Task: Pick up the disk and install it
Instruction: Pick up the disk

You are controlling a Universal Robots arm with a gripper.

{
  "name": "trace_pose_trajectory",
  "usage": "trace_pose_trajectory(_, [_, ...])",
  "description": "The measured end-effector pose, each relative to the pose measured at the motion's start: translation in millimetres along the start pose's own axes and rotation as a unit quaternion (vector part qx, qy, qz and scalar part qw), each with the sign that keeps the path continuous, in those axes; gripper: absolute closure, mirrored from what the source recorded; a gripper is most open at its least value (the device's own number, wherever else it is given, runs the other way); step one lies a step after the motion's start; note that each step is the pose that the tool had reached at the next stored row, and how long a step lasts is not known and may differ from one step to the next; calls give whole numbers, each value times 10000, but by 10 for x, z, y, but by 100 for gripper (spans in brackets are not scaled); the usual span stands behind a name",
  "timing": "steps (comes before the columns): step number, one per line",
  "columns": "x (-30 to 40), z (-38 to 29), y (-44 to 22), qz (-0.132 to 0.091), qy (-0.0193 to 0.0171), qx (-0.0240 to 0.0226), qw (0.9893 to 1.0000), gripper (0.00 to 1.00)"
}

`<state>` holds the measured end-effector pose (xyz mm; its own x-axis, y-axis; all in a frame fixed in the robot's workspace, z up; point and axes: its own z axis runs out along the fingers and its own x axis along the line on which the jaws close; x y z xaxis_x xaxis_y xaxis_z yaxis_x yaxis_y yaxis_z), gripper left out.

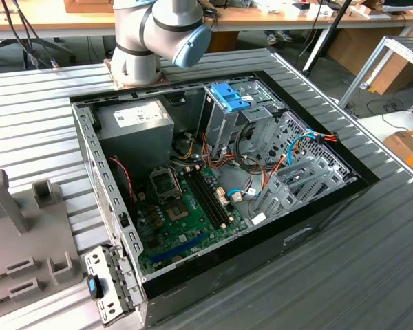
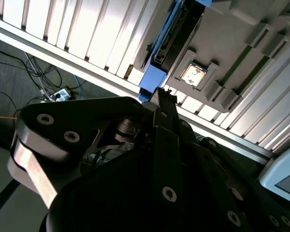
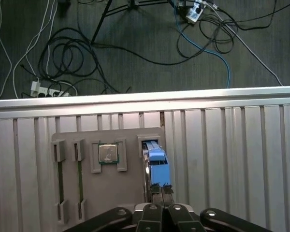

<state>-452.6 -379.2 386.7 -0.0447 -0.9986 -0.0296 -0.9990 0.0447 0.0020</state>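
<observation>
Here the grey fixture plate (image 3: 123, 195) lies on the ribbed tabletop (image 3: 232, 159) and serves as a holder. Its two long slots carry green memory sticks (image 3: 61, 181), its square pocket holds a processor chip (image 3: 108, 153), and the slot just beside that pocket holds the disk (image 3: 157, 162), standing on edge with its blue rail uppermost. The end effector (image 3: 161, 188) hangs directly over the plate at the disk's blue end tab, its fingers drawn narrow with only a slit between them. Whether they touch the tab, I cannot tell. In the second wrist view one fingertip (image 2: 166, 94) sits just beside the blue end of the disk (image 2: 176, 34). In the exterior view, to the exterior view's right of the plate (image 1: 14, 234), stands the open computer case (image 1: 330, 206), holding a green motherboard (image 1: 186, 213), a grey power supply (image 1: 134, 124) and a metal drive cage (image 1: 224, 124) amid loose cables. A grey bracket (image 1: 110, 282) lies between plate and case.
</observation>
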Motion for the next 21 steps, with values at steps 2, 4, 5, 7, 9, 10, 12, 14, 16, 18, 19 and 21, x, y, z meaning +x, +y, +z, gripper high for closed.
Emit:
trace_pose_trajectory(2, [-1, 0, 0, -111, 1, -3, 9999, 89])
trace_pose_trajectory(4, [-2, 2, 0, -199, 1, -5, 9998, 89])
trace_pose_trajectory(5, [-3, 5, 0, -244, 1, -2, 9997, 89])
trace_pose_trajectory(7, [-2, 15, 0, -333, 1, 15, 9994, 89])
trace_pose_trajectory(9, [-2, 19, 0, -394, 0, 36, 9992, 89])
trace_pose_trajectory(10, [-2, 19, -1, -396, 0, 36, 9992, 89])
trace_pose_trajectory(12, [-2, 27, 0, -396, 0, 38, 9992, 89])
trace_pose_trajectory(14, [-1, 47, 0, -396, 0, 37, 9992, 89])
trace_pose_trajectory(16, [-1, 63, 0, -395, 0, 37, 9992, 89])
trace_pose_trajectory(18, [0, 68, 0, -354, 0, 37, 9994, 89])
trace_pose_trajectory(19, [-1, 69, 0, -354, 0, 38, 9994, 89])
trace_pose_trajectory(21, [-1, 69, 0, -353, 0, 38, 9994, 89])
